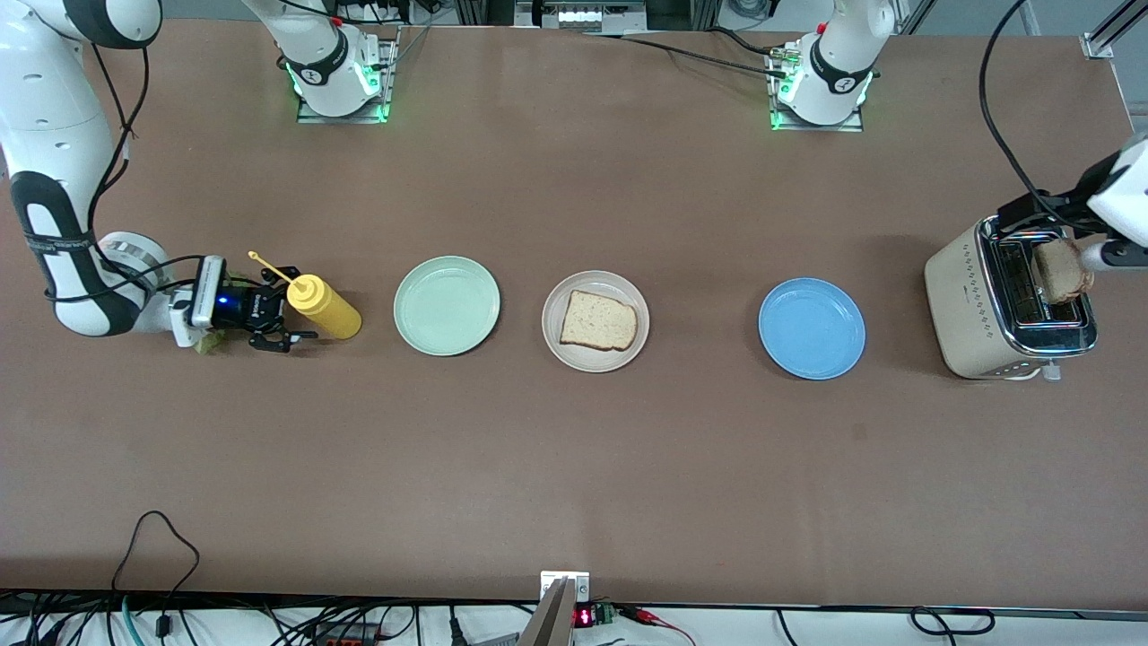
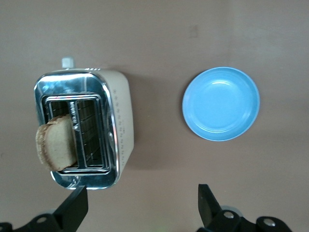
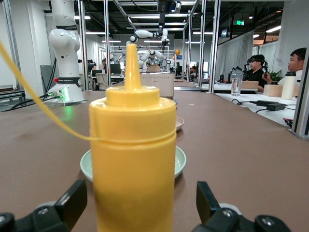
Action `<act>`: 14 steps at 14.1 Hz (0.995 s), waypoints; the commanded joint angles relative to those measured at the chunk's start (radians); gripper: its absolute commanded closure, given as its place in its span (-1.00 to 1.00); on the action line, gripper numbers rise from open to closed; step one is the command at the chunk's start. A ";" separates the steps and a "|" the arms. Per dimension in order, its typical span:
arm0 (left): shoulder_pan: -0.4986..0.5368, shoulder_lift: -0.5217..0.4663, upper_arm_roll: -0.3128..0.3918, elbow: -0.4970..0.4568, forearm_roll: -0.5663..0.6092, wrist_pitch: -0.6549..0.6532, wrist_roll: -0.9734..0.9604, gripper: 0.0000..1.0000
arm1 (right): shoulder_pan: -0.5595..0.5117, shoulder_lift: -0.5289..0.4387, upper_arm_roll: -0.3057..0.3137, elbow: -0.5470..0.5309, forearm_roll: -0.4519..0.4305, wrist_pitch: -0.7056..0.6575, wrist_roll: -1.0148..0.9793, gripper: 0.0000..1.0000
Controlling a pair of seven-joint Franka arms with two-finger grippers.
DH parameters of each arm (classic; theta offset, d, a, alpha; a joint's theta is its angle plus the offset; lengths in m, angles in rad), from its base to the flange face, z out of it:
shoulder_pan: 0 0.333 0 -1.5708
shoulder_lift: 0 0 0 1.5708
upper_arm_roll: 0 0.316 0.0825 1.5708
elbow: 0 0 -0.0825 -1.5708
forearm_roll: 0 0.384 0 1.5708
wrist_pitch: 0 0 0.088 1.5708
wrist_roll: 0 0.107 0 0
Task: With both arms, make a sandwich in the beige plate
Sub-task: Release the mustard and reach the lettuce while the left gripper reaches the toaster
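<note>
The beige plate sits mid-table with one bread slice on it. A second bread slice sticks up out of the toaster at the left arm's end; it also shows in the left wrist view. My left gripper hangs open and empty above the table beside the toaster. My right gripper is low at the right arm's end, open, with a yellow squeeze bottle between its fingers, not gripped. A bit of green leaf shows under the right wrist.
A mint-green plate lies between the bottle and the beige plate; it shows past the bottle in the right wrist view. A blue plate lies between the beige plate and the toaster, also in the left wrist view.
</note>
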 commanded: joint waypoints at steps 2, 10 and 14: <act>0.075 0.058 -0.005 0.033 0.012 0.001 0.020 -1.00 | -0.085 -0.006 0.010 0.045 -0.108 -0.033 0.068 -1.00; 0.179 0.107 -0.005 0.028 0.013 0.030 0.024 -1.00 | -0.076 -0.116 -0.087 0.132 -0.340 0.072 0.480 -1.00; 0.268 0.182 -0.005 0.020 0.012 0.092 0.187 -1.00 | -0.033 -0.242 -0.089 0.132 -0.534 0.230 0.810 -1.00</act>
